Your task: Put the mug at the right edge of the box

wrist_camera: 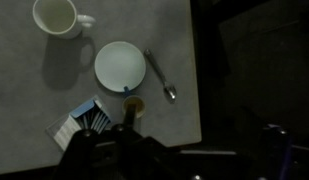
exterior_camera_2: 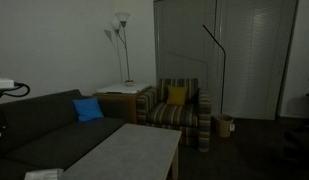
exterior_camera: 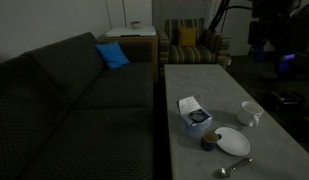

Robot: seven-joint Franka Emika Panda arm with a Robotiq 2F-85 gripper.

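Observation:
The small dark mug (exterior_camera: 208,140) with a brownish inside stands on the grey table (exterior_camera: 194,85), just in front of the white box (exterior_camera: 194,118) with a dark-blue face and beside the plate. In the wrist view the mug (wrist_camera: 133,105) sits to the right of the box (wrist_camera: 80,124), below the plate. My gripper (wrist_camera: 124,138) is a dark mass at the bottom of the wrist view, high above the table and holding nothing that I can see. One dark finger crosses the mug's image. Its opening is too dark to read.
A round white plate (exterior_camera: 232,141), a larger white cup (exterior_camera: 251,114) and a spoon (exterior_camera: 234,166) lie near the mug. The table's edge (wrist_camera: 194,70) is close beside the spoon. A dark sofa (exterior_camera: 64,100) runs along the table; a striped armchair (exterior_camera_2: 179,108) stands beyond it.

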